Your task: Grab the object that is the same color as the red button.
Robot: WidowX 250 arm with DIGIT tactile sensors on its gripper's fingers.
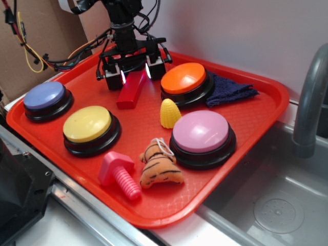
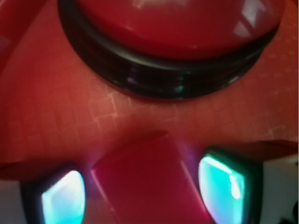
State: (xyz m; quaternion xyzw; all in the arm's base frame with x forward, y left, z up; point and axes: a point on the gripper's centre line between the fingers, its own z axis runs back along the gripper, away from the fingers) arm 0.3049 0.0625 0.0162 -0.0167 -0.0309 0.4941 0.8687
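The object, a small red rectangular block (image 1: 130, 92), lies on the red tray (image 1: 246, 128) at the back, between the purple and orange buttons. My gripper (image 1: 136, 74) stands down over its far end, open, with a lit finger on each side. In the wrist view the block (image 2: 149, 182) fills the gap between the glowing pads (image 2: 63, 198), with a thin space on either side. The red button (image 2: 177, 28), a dark-red dome on a black base, sits just beyond the block. In the exterior view the arm hides the red button.
The tray also holds a purple button (image 1: 46, 97), yellow button (image 1: 87, 124), orange button (image 1: 183, 78), pink button (image 1: 201, 131), yellow corn toy (image 1: 170, 113), tiger plush (image 1: 160, 165), pink bolt (image 1: 120, 177) and blue cloth (image 1: 230, 89). A sink (image 1: 277, 205) and faucet (image 1: 312, 97) lie right.
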